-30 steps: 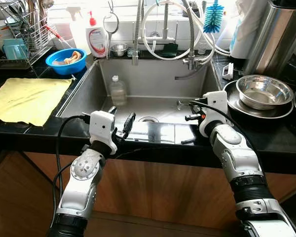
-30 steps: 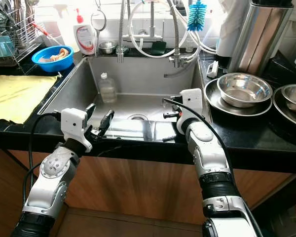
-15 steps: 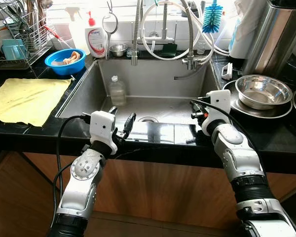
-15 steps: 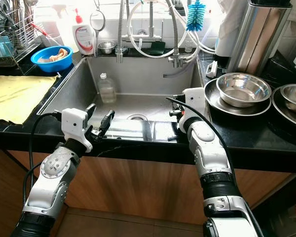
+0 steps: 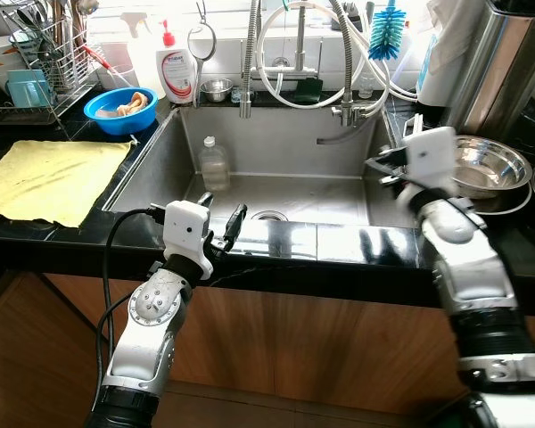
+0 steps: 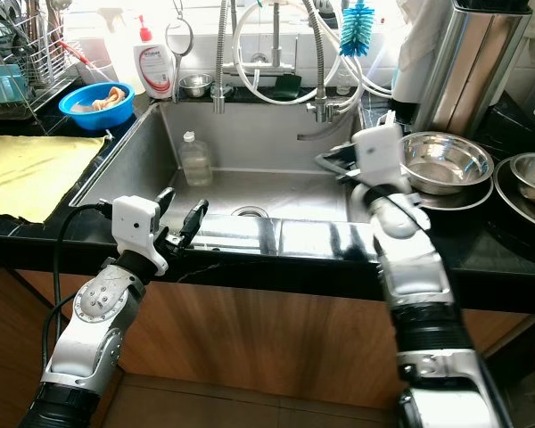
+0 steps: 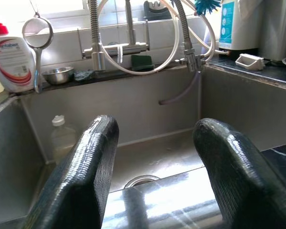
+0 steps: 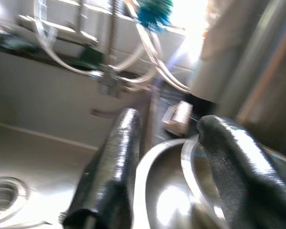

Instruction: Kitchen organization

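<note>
Right of the stainless steel sink (image 5: 276,169), the right gripper (image 6: 339,163) hovers, fingers apart, near the stacked shiny steel bowls (image 5: 481,169). Left gripper (image 5: 221,217) waits spread at the sink's front rim. Nothing grasped; organizing appears barely begun.

Home kitchen. Steel sink (image 5: 276,152) set in a black countertop (image 5: 62,234), wooden cabinet front (image 5: 294,334) below. Spring-hose faucet (image 5: 299,53) at the back ledge, soap bottle (image 5: 174,67), blue bottle brush (image 5: 385,31). Dish rack (image 5: 36,62) with utensils; yellow drying cloth (image 5: 45,178); stacked steel bowls (image 6: 441,160) beside the sink.
</note>
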`<state>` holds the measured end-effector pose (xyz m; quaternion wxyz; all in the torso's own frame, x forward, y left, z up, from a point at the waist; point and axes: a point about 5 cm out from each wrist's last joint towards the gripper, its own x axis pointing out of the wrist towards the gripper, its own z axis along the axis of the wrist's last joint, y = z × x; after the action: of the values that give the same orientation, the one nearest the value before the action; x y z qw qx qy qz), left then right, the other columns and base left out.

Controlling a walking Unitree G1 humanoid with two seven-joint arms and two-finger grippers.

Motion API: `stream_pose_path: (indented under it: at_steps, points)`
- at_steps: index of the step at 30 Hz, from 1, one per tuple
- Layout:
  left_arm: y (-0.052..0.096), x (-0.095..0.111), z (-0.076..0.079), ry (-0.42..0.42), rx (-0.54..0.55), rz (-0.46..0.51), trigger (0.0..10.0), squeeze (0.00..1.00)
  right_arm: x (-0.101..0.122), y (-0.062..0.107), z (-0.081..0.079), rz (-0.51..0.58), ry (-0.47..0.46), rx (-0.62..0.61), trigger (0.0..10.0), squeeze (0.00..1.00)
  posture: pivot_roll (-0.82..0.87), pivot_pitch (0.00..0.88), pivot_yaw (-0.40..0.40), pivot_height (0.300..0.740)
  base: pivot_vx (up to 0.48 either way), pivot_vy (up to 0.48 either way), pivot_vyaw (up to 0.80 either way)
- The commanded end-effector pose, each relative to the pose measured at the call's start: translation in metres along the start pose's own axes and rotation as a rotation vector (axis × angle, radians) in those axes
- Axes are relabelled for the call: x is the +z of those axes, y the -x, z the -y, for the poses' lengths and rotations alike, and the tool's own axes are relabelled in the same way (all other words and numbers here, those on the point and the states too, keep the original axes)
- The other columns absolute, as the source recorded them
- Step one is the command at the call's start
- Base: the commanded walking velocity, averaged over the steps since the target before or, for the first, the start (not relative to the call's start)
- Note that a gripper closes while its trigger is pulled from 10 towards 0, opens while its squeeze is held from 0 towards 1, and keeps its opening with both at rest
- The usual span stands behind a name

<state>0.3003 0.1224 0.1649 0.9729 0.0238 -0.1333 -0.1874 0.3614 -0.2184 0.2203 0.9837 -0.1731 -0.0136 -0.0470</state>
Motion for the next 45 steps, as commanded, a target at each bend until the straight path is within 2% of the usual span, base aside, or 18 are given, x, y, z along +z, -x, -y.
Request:
stream_pose_path:
  at_steps: [1,6,7,14,25,45]
  points:
    - [0.001,-0.001,-0.001,-0.021,-0.001,-0.003,10.0,0.00,0.000,0.000,0.008,-0.020,0.010,-0.033,10.0,1.00,-0.02,0.000,0.037,0.740,0.000,0.000,0.00]
    - [0.002,-0.001,-0.001,-0.022,0.000,-0.003,10.0,0.00,-0.006,-0.001,0.022,-0.071,0.048,-0.060,10.0,0.99,-0.02,0.000,0.037,0.740,0.000,0.000,0.00]
    - [0.002,-0.001,-0.001,-0.023,-0.001,-0.004,10.0,0.00,-0.008,-0.001,0.024,-0.087,0.065,-0.057,10.0,0.00,-0.02,0.000,0.036,0.740,0.000,0.000,0.00]
    - [0.001,-0.002,-0.001,-0.023,-0.005,-0.008,10.0,0.00,-0.016,-0.004,0.025,-0.171,0.049,-0.032,10.0,0.00,-0.02,0.000,0.036,0.740,0.000,0.000,0.00]
    - [0.001,-0.002,-0.001,-0.021,-0.007,-0.010,10.0,0.00,-0.015,-0.008,0.036,-0.214,0.025,-0.037,10.0,0.00,-0.02,0.000,0.036,0.740,0.000,0.000,0.00]
    - [0.000,-0.001,-0.001,-0.020,-0.003,-0.008,10.0,0.00,-0.024,-0.013,0.035,-0.281,0.015,0.019,10.0,0.00,-0.02,0.000,0.032,0.740,0.000,0.000,0.00]
